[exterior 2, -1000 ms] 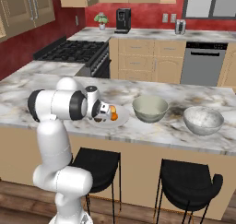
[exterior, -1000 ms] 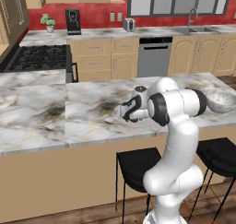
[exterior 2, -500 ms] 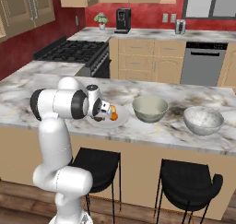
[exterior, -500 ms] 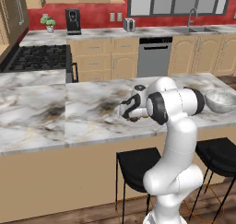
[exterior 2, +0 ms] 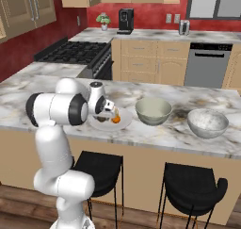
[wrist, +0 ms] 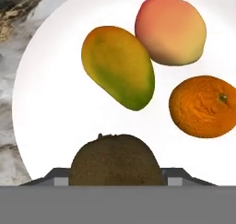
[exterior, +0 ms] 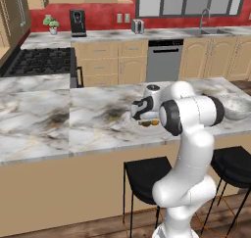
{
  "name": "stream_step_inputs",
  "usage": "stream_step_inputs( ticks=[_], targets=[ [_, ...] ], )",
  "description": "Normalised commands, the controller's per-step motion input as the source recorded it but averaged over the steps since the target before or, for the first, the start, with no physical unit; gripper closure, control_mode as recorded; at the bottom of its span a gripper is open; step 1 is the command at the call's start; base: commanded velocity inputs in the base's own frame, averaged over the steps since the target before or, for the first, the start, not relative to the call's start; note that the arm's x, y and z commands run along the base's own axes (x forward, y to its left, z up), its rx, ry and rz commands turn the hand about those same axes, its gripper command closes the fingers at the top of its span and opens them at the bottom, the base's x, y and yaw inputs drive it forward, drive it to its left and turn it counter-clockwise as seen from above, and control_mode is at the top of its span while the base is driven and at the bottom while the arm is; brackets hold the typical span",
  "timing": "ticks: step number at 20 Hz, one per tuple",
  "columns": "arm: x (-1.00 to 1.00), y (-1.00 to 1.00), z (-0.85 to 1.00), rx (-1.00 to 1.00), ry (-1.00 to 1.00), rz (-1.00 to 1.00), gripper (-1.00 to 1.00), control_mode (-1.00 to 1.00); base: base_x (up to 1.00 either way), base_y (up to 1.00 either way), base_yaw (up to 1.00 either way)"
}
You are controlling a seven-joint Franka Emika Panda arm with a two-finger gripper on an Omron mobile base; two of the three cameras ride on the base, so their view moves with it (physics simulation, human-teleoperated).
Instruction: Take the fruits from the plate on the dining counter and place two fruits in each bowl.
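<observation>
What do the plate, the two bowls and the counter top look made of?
Plate: plain white, smooth, likely glazed ceramic; no pattern, soft sheen.
Grey-green bowl: dull, matte, probably stoneware.
Speckled bowl: grey-white with flecks, looks like glazed pottery or stone.
Counter top: white-grey with dark veining, polished marble look.
All rendered, so these are looks only.

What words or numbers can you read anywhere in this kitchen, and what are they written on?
None: no words, labels or numbers can be read.
The round white plate, the four fruits, the two grey bowls and the marbled stone counter are all plain.
The black coffee machine is too small to tell.
</observation>
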Motion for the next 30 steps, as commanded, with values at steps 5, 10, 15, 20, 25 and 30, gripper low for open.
stream_step_inputs(
  ticks=[5, 10, 15, 20, 25, 30],
  targets=[
    [-0.57, -0.64, 0.64, 0.04, 0.05, -0.01, 1.00, -1.00, 0.00, 0.00, 0.00],
    [-0.15, -0.84, 0.53, 0.05, 0.07, -0.07, 1.00, -1.00, 0.00, 0.00, 0.00],
    [0.39, -0.82, 0.47, 0.03, 0.15, -0.10, 1.00, -1.00, 0.00, 0.00, 0.00],
    [0.58, -0.69, 0.23, 0.01, 0.15, -0.07, 1.00, -1.00, 0.00, 0.00, 0.00],
    [0.29, -0.57, 0.00, -0.01, -0.02, -0.09, 1.00, -1.00, 0.00, 0.00, 0.00],
    [0.20, -0.41, -0.13, 0.00, -0.18, -0.07, 1.00, -1.00, 0.00, 0.00, 0.00]
  ],
)
